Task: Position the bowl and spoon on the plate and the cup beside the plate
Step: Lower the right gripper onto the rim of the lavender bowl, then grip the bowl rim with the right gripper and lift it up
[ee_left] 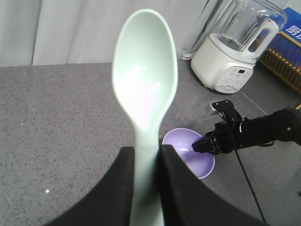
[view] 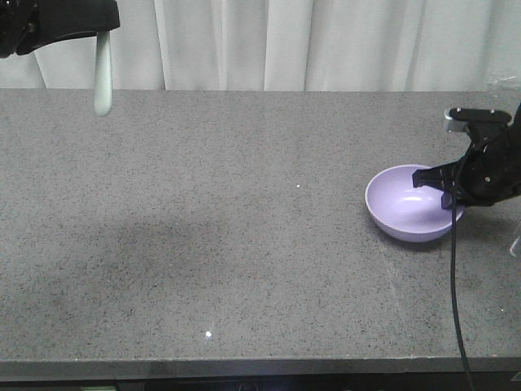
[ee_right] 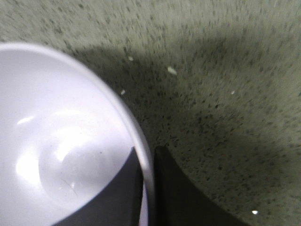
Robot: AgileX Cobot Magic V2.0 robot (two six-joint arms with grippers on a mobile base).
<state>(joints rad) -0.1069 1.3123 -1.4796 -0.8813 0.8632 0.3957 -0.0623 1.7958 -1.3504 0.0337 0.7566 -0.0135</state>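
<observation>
The grey speckled countertop (view: 244, 269) is running across the near field. Further back at the right, the lavender bowl (view: 403, 208) is being lifted off it. The right gripper (ee_right: 149, 188) is pinching the bowl's right rim, one finger inside the wall and one outside, closed narrowly on it. At the far left, the left gripper (view: 102, 31) is clamping the mint-green spoon (view: 102, 77) near its head, handle hanging down, well above the counter. A white blender (ee_left: 235, 52) is standing beyond the bowl, and a pale curtain (view: 326, 41) is hanging behind.
</observation>
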